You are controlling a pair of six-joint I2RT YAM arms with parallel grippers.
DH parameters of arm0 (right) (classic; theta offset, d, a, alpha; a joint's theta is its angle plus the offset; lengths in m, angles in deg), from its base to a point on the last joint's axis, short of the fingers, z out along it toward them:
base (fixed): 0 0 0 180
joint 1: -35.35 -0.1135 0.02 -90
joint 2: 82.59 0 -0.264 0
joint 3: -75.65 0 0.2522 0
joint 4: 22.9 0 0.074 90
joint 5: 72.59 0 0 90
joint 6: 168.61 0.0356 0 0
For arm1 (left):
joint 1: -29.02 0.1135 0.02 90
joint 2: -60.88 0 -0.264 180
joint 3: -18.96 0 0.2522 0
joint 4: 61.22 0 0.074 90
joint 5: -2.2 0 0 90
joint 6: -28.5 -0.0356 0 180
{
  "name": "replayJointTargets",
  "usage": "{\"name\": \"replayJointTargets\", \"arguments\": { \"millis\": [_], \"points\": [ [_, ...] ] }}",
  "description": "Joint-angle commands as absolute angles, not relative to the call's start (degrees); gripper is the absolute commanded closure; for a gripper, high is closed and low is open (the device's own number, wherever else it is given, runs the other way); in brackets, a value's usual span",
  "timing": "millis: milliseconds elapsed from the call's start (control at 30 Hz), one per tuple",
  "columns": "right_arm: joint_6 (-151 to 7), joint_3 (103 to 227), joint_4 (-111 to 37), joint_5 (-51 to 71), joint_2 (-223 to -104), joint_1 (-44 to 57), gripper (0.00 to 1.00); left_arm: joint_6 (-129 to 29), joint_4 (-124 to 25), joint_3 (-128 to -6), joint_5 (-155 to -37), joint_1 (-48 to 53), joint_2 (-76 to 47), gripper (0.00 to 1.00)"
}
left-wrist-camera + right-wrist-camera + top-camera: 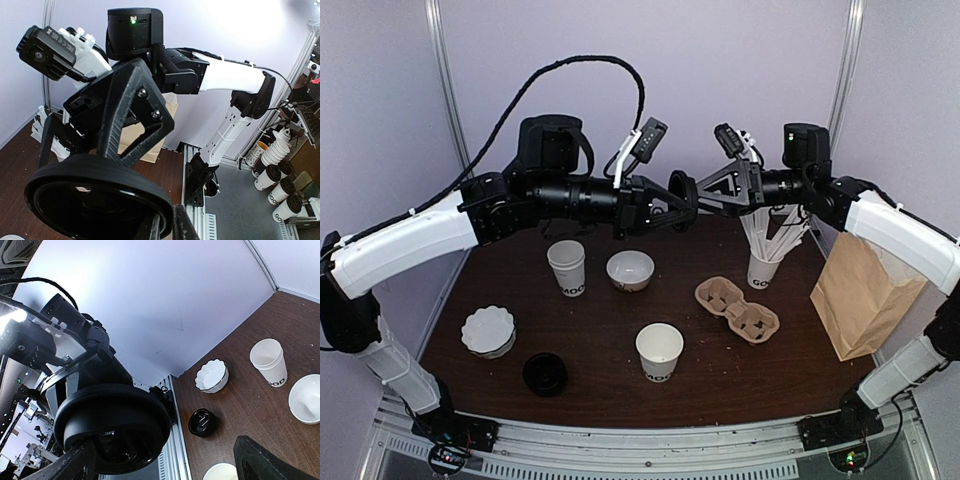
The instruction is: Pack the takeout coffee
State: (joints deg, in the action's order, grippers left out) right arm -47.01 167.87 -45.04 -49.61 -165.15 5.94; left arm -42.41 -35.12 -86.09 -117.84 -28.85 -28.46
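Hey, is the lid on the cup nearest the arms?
Off: the front cup shows an open white mouth; a black lid lies apart, to its left.

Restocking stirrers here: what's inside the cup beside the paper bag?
White sticks stand in the cup, fanning above its rim; its wall hides their lower ends and anything beneath.

The raised black lid (95, 200) runs off the bottom of the left wrist view. Behind it a brown bag (145, 145) is mostly hidden. Right of the lid, in the right wrist view, a white cup (220, 472) is cut off.
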Motion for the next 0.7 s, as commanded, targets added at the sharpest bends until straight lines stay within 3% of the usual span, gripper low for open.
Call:
{"name": "replayJointTargets", "arguments": {
  "millis": [0,267,467,667],
  "points": [
    [-43.3,166.9,-39.4,-52.2,-164.4,5.6,0.0,-41.6,-40.4,-85.3,-117.9,-28.1,-28.0,0.91],
    [-26.9,161.5,-17.6,-56.8,-163.7,6.1,0.01,-40.4,-48.8,-79.7,-117.1,-27.4,-25.9,0.93],
    [-26.9,161.4,-17.7,-56.6,-163.4,6.0,0.0,-39.9,-50.6,-78.7,-117.5,-26.9,-25.8,0.93],
    [-35.3,163.1,-29.1,-54.6,-163.5,5.7,0.0,-39.4,-52.1,-78.9,-118.3,-26.8,-26.1,0.93]
  ]
}}
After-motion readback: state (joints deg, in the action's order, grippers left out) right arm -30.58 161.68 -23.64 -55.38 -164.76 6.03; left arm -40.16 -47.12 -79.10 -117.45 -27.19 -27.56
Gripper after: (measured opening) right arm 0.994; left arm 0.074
